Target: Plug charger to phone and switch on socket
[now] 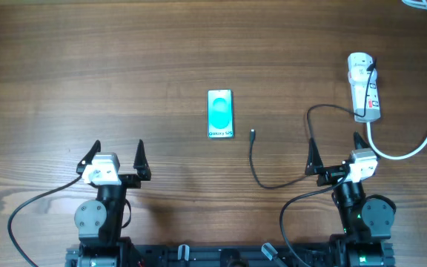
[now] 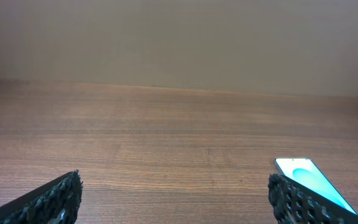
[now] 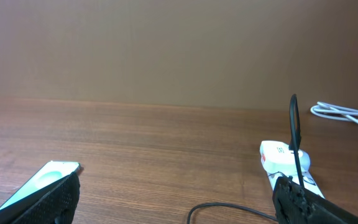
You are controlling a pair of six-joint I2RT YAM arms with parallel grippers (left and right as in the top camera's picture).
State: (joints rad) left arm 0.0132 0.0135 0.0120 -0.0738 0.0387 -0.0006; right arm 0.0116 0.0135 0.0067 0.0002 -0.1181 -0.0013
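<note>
**Pincers released, charger tip lying apart from the phone**

Your left pincer (image 1: 117, 146) stands spread wide with nothing between its black ridged fingers (image 2: 55, 196), at the near left of the brown wood-grain desk (image 1: 87, 59). Your right pincer (image 1: 333, 141) is spread just as wide and grasps nothing, at the near right.

The small flat rectangular phone (image 1: 220, 113) with the teal-green screen lies face up near the middle of the desk, its white strip at the near edge, beyond the 2 pincers. Just to its right, not touching it, rests the small connector tip (image 1: 252, 134) of the thin black charger (image 1: 253, 159). From there the cable runs toward you, bends right toward the right pincer, loops away and reaches the far end of the elongated white socket (image 1: 363, 87) with red markings, where its black plug (image 1: 370, 69) sits. The socket lies at the right of the desk, just beyond the right pincer. Its thick white cord (image 1: 414, 152) curves off to the right and away to the far corner. In the right wrist view you see the phone at lower left and the socket at lower right.
</note>
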